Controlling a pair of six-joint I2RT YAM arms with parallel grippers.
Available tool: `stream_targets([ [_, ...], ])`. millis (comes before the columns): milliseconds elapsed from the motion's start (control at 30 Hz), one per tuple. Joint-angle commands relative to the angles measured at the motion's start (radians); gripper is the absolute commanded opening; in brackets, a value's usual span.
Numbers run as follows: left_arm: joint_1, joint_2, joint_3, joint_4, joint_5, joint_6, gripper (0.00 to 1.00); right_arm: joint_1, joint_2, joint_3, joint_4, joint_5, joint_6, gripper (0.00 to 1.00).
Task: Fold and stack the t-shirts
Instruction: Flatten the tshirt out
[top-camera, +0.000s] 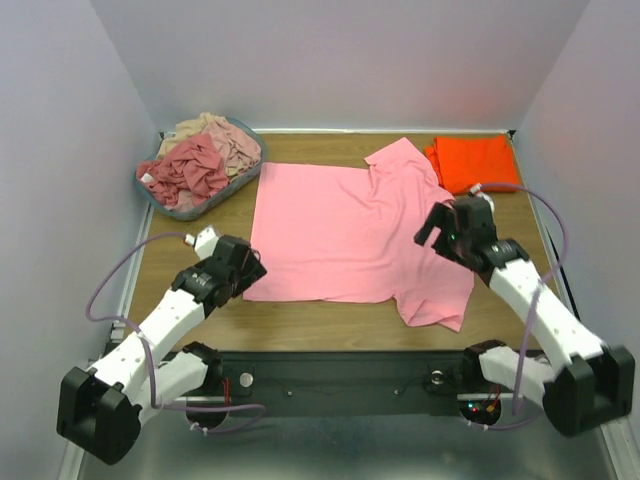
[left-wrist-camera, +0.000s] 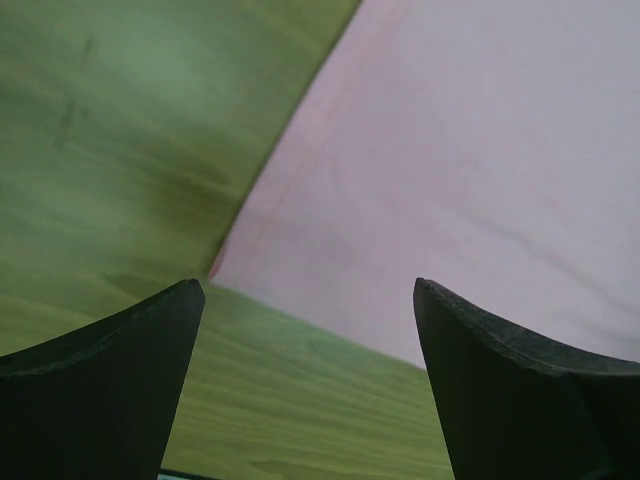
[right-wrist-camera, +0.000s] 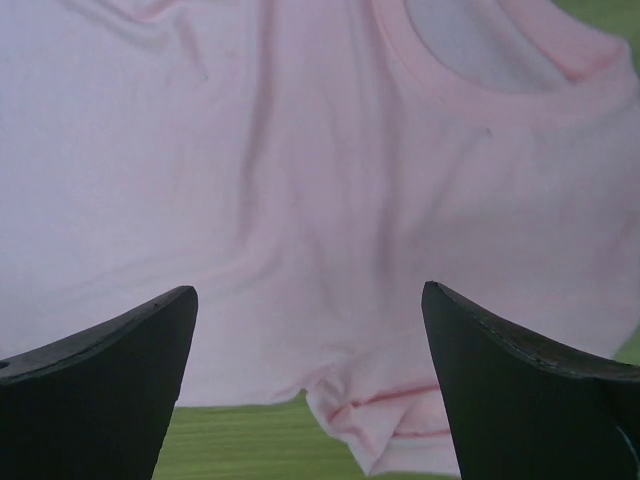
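Note:
A light pink t-shirt (top-camera: 345, 230) lies spread flat on the wooden table (top-camera: 300, 325), its collar toward the right. My left gripper (top-camera: 248, 270) is open and empty, low over the shirt's near-left corner (left-wrist-camera: 225, 262). My right gripper (top-camera: 437, 226) is open and empty above the shirt's right side, with the collar (right-wrist-camera: 480, 80) and a bunched sleeve (right-wrist-camera: 390, 420) below it. A folded bright orange t-shirt (top-camera: 472, 160) lies at the back right. Dusty rose (top-camera: 185, 170) and beige (top-camera: 215, 135) shirts are heaped in the basket.
The grey-blue oval basket (top-camera: 205, 205) stands at the back left corner. White walls close in the table on the left, back and right. A dark rail with the arm bases runs along the near edge (top-camera: 340, 375).

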Motion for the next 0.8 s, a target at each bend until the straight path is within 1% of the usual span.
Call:
stream_targets([
  [0,0.003,-0.073,-0.097,-0.071,-0.034,-0.173,0.98,-0.006,-0.27,-0.163,0.051,0.045,0.239,1.0],
  [33,0.005,-0.078,-0.129,-0.036,-0.001,-0.17,0.98,-0.006,-0.348,-0.186,0.051,0.034,0.244,1.0],
  [100,0.006,-0.07,-0.165,-0.009,-0.002,-0.203,0.98,-0.006,-0.401,-0.237,0.039,-0.004,0.233,1.0],
  [167,0.006,-0.04,-0.182,0.013,0.004,-0.213,0.98,-0.006,-0.427,-0.251,0.02,-0.038,0.231,1.0],
  [233,0.008,-0.003,-0.194,0.039,0.004,-0.22,0.97,-0.006,-0.418,-0.262,0.005,-0.136,0.221,1.0],
  [267,0.008,0.04,-0.194,0.045,0.009,-0.224,0.95,-0.006,-0.406,-0.272,0.005,-0.186,0.213,1.0],
  [300,0.008,0.06,-0.196,0.059,0.01,-0.224,0.92,-0.004,-0.381,-0.277,0.003,-0.278,0.183,1.0],
  [333,0.008,0.079,-0.194,0.07,0.007,-0.221,0.88,-0.006,-0.366,-0.281,0.003,-0.323,0.172,1.0],
  [367,0.008,0.109,-0.199,0.081,0.004,-0.222,0.84,-0.006,-0.353,-0.292,0.0,-0.361,0.163,1.0],
  [400,0.008,0.123,-0.203,0.108,0.004,-0.222,0.76,-0.007,-0.34,-0.298,0.002,-0.454,0.141,1.0],
  [433,0.009,0.134,-0.2,0.114,0.007,-0.219,0.73,-0.006,-0.338,-0.304,0.002,-0.498,0.127,1.0],
  [467,0.009,0.146,-0.196,0.107,0.0,-0.23,0.66,-0.004,-0.338,-0.306,-0.004,-0.524,0.114,1.0],
  [500,0.009,0.161,-0.194,0.117,-0.003,-0.219,0.62,-0.003,-0.344,-0.305,-0.03,-0.515,0.103,1.0],
  [533,0.011,0.169,-0.19,0.122,-0.006,-0.216,0.49,0.017,-0.352,-0.298,-0.059,-0.479,0.098,1.0],
  [567,0.014,0.175,-0.184,0.125,-0.005,-0.21,0.42,0.039,-0.35,-0.277,-0.13,-0.39,0.1,1.0],
  [600,0.015,0.175,-0.182,0.128,-0.003,-0.205,0.36,0.068,-0.347,-0.277,-0.164,-0.342,0.106,1.0],
  [633,0.018,0.175,-0.183,0.136,-0.003,-0.205,0.21,0.141,-0.343,-0.271,-0.184,-0.298,0.141,1.0],
  [667,0.018,0.171,-0.185,0.134,-0.008,-0.208,0.14,0.184,-0.34,-0.275,-0.204,-0.223,0.165,1.0],
  [700,0.02,0.168,-0.187,0.14,-0.013,-0.205,0.02,0.271,-0.333,-0.284,-0.216,-0.187,0.216,1.0],
  [733,0.021,0.165,-0.188,0.143,-0.019,-0.205,0.0,0.315,-0.321,-0.288,-0.225,-0.155,0.242,1.0],
  [767,0.026,0.16,-0.188,0.145,-0.025,-0.205,0.0,0.357,-0.289,-0.291,-0.233,-0.115,0.267,1.0],
])
